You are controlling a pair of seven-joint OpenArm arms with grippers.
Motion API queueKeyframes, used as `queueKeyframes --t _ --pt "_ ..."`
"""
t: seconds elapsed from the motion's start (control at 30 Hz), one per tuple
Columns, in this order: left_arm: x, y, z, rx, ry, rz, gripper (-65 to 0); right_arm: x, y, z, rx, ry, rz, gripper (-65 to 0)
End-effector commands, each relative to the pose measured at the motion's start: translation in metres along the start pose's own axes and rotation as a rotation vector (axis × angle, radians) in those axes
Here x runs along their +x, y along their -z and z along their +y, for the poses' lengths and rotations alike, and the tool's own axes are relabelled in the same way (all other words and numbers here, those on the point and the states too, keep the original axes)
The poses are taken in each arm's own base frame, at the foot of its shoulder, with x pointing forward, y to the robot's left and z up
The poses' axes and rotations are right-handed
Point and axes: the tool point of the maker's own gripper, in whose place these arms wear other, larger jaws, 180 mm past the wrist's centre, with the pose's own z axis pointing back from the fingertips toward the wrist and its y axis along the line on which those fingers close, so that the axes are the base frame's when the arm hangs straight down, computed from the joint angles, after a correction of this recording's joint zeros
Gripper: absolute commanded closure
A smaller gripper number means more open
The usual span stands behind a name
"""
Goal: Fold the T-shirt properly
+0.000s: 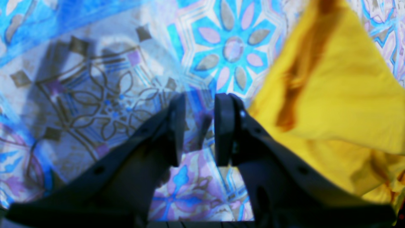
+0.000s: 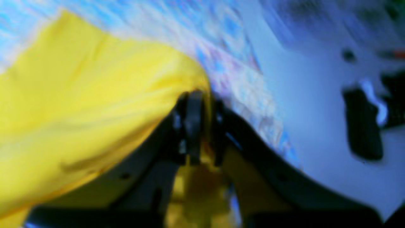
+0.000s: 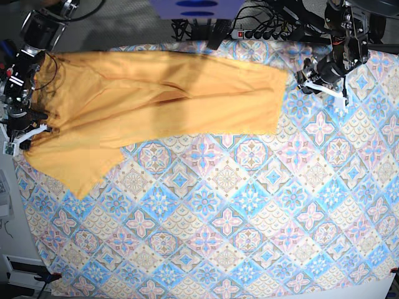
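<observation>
The left black gripper (image 1: 200,129) hangs parted and empty beside the mustard cotton T-shirt (image 3: 162,103), while the right black gripper (image 2: 202,126) pinches its yellow cloth.

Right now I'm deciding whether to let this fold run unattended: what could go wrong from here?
The left gripper stands open beside the T-shirt, so that end lies loose and may wrinkle. The right gripper has fabric between narrow jaws at the tablecloth edge; pulling could drag the shirt off.
</observation>
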Motion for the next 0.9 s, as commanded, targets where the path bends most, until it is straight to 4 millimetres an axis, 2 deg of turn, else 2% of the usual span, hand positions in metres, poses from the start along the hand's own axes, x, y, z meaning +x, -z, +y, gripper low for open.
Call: queueKeyframes --t 0.0,0.1,0.27,0.37,0.47,0.57,0.7,0.87 --pt "0.009 -0.003 -0.003 -0.012 0.008 -0.026 -15.9 0.023 0.001 -0.002 -0.007 0.001 -0.064 -9.7" --pt "0.011 -0.003 -0.004 -0.014 0.008 -0.030 -15.9 0.021 0.000 0.009 0.007 0.012 -0.062 -14.7" --pt "0.020 -0.002 -0.010 -0.029 0.011 -0.049 -15.9 0.008 -0.002 0.014 0.012 0.023 -0.038 -14.9" --pt "0.032 -0.006 -0.020 -0.048 0.025 -0.081 -15.9 0.008 -0.003 0.015 0.013 0.026 -0.040 -14.9" --pt "0.040 -0.008 -0.037 -0.086 0.029 -0.115 -15.9 0.009 -0.003 0.013 0.008 0.028 -0.043 -14.9" --pt "0.056 -0.009 -0.060 -0.136 0.036 -0.152 -15.9 0.007 -0.006 0.002 -0.019 0.050 -0.045 -14.9" --pt "0.061 -0.001 -0.098 -0.216 0.033 -0.164 -15.9 0.005 -0.006 0.003 -0.021 0.063 -0.043 -14.9" --pt "0.049 0.007 -0.149 -0.314 0.105 -0.119 -15.9 0.004 -0.007 0.003 -0.022 0.065 -0.042 -14.9"
